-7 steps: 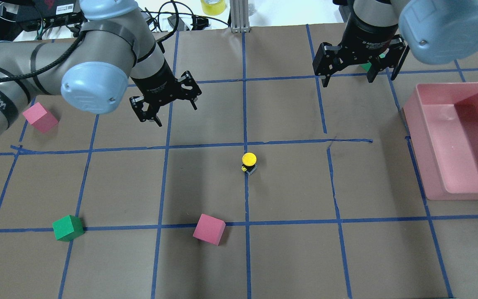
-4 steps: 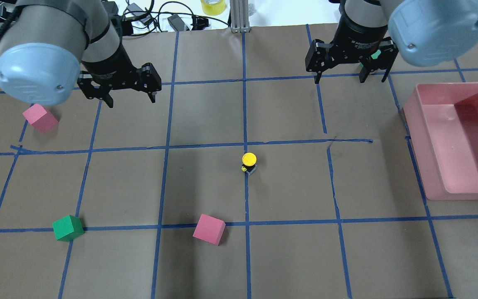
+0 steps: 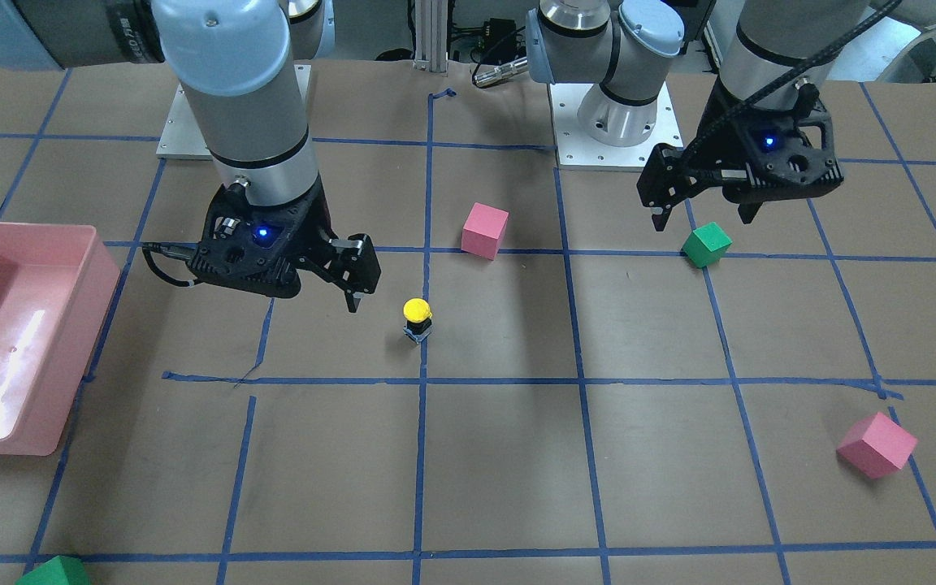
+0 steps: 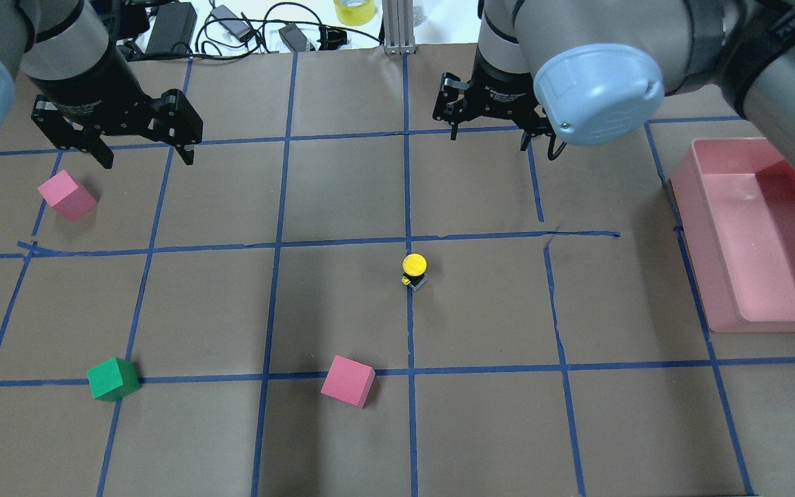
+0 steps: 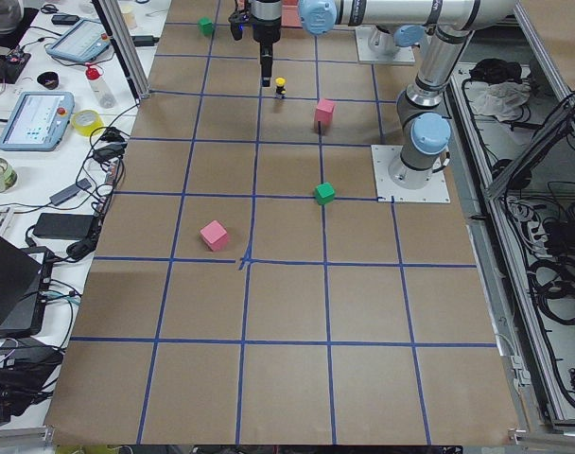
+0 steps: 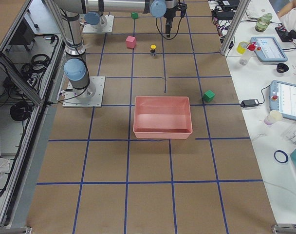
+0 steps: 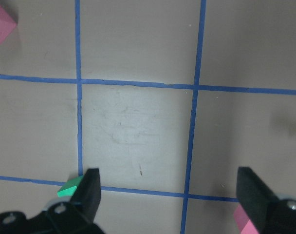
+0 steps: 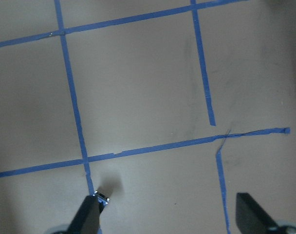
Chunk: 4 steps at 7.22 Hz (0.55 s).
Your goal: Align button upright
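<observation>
Where the button is: the button point(image 4: 414, 269) sits near the table's middle, on a blue tape line point(image 4: 409, 331), touching nothing else.
Pose: yellow cap on top, base block on the paper; it reads as upright in both the overhead and front views (so the aim looks met).
Left gripper: the left gripper point(image 4: 147, 162) hangs raised over the left half, fingers point(image 7: 88, 191) spread wide with nothing between them, well apart from the button.
Right gripper: the right gripper point(image 4: 491, 140) hangs raised on the far side of the button, fingers point(image 8: 88, 217) spread, empty, not touching it.
Why so: the button stands free, so neither gripper needs to hold it; open jaws held clear avoid knocking it.
Risk: a narrow base under a wide cap; I judge a light nudge would tip it.
Bystanders: pink cube point(image 4: 348, 381) and green cube point(image 4: 113, 378) on the near side, bin point(image 4: 709, 262) at right; all well apart from the button.
</observation>
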Each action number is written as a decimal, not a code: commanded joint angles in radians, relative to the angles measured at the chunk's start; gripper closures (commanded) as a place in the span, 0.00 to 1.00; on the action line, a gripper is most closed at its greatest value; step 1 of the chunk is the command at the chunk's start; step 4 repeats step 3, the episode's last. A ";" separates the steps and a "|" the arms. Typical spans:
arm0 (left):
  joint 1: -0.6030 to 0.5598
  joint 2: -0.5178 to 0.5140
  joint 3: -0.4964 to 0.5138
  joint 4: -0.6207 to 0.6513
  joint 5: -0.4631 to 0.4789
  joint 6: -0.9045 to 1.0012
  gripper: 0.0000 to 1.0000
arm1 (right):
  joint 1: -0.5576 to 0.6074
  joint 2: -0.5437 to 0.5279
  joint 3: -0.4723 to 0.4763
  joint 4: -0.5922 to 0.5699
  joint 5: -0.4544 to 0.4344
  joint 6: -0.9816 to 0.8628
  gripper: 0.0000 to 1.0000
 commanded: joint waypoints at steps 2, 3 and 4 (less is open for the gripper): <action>0.024 0.012 -0.006 -0.012 -0.005 -0.010 0.00 | 0.100 0.033 0.039 -0.018 -0.002 0.175 0.00; 0.024 0.014 -0.008 -0.012 -0.007 -0.012 0.00 | 0.103 0.053 0.064 -0.054 -0.002 0.193 0.00; 0.024 0.014 -0.008 -0.012 -0.007 -0.012 0.00 | 0.103 0.053 0.064 -0.054 -0.002 0.193 0.00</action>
